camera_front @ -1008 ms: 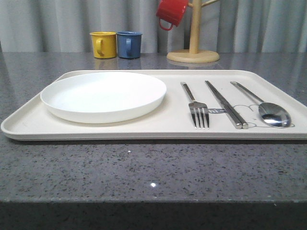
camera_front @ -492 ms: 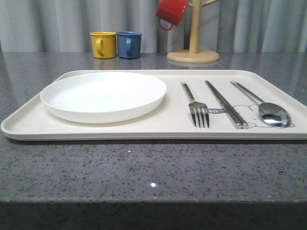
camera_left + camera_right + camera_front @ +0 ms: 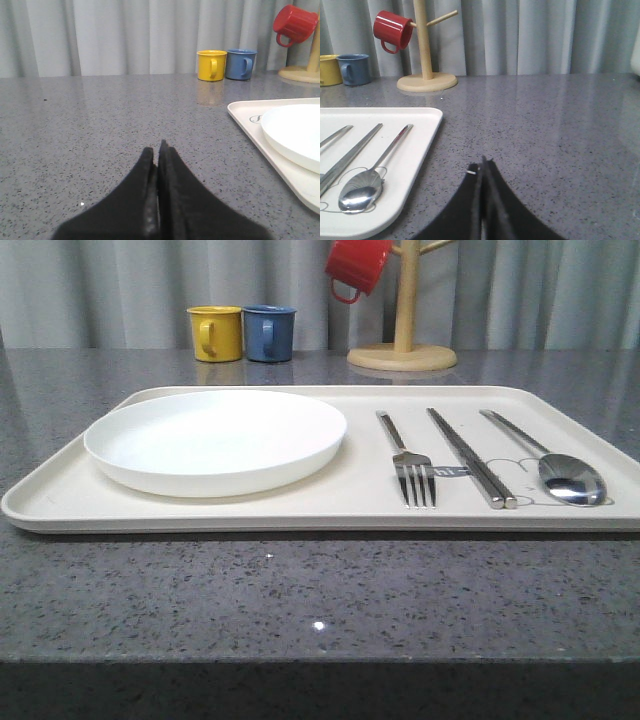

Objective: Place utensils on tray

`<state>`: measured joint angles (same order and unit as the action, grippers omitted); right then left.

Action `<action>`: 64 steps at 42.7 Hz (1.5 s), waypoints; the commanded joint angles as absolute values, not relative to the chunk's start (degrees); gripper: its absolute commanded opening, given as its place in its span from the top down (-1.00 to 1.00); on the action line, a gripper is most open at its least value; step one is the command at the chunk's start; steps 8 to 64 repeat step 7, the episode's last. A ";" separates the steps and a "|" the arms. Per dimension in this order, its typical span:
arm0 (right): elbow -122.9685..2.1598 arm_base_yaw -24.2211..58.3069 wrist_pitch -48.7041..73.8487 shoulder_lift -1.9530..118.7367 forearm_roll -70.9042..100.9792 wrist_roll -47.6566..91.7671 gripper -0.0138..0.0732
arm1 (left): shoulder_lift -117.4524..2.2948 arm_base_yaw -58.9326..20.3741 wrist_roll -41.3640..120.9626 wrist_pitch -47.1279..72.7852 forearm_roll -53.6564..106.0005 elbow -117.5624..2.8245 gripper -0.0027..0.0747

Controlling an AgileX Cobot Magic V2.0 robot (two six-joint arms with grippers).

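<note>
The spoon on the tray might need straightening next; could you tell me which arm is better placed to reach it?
Probably the right. The spoon lies at the tray's edge nearest the shut right gripper; the left gripper sits beyond the white plate.

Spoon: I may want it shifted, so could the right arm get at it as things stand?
Probably yes. The spoon lies flat near the tray's right edge, with bare counter between it and the right gripper. The gripper is shut, so it would need to open first.
</note>
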<state>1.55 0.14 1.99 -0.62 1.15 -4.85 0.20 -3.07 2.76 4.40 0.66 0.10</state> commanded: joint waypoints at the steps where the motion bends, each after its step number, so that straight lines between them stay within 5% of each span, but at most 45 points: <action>1: 1.61 -0.16 -2.30 -1.55 0.51 -5.11 0.84 | 1.34 -3.50 2.29 -0.40 1.23 1.24 0.98; 64: 1.61 -0.16 -2.30 -1.55 0.51 -5.11 0.84 | 1.34 -3.50 2.29 -0.40 1.23 1.24 0.98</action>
